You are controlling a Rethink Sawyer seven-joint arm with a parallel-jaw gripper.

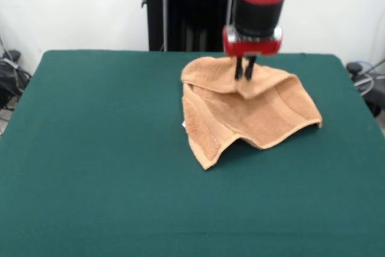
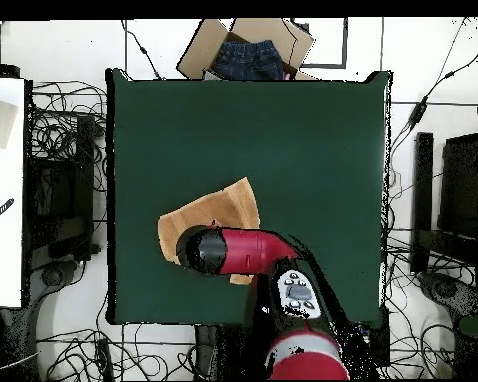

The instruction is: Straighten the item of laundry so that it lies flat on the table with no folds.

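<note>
The tan towel [image 1: 246, 115] lies crumpled on the dark green table [image 1: 102, 148], right of centre toward the far side, with its top part folded over and its near edge lifted into a fold. My gripper [image 1: 245, 75] hangs from the red and black arm, shut on the towel's upper folded edge. In the overhead view the towel [image 2: 223, 211] lies at the table's [image 2: 283, 129] lower left, partly hidden under the arm [image 2: 233, 250]; the gripper itself is hidden there.
A cardboard box [image 2: 245, 47] with dark blue clothing stands beyond the table's top edge in the overhead view. Cables lie on the floor around the table. A white surface [image 2: 2, 189] stands at the left.
</note>
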